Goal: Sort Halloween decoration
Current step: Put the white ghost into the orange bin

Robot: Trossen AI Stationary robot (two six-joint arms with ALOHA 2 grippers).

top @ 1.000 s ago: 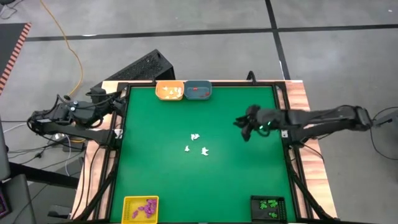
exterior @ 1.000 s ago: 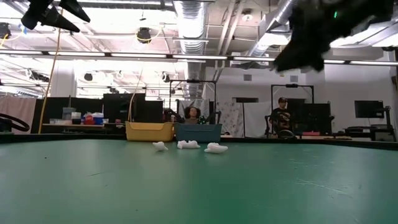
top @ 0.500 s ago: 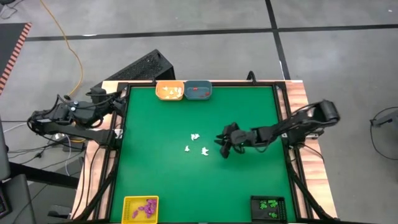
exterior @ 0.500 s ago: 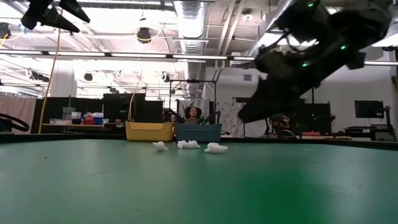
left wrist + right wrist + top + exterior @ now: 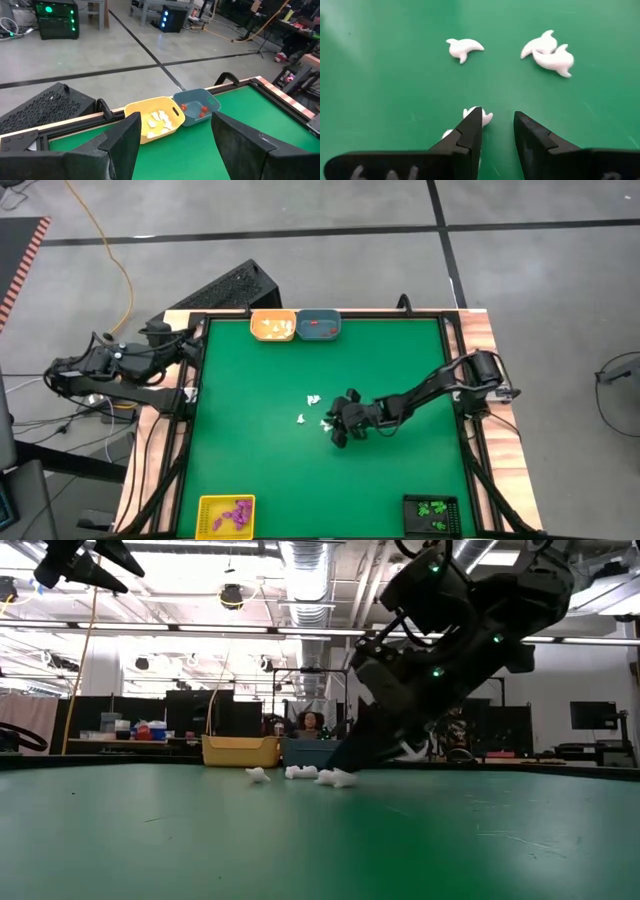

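Risk: right hand, unclenched and empty, sits beside the nearest ghost; closing now could flick it away.

The floor around the table is grey, with dark lines across it. A yellow cable lies on it at the far left. A black box full of little holes sits by the table's far edge. Far back, the room is big, with pipes and lights on the ceiling, black screens, and desks where two people sit.
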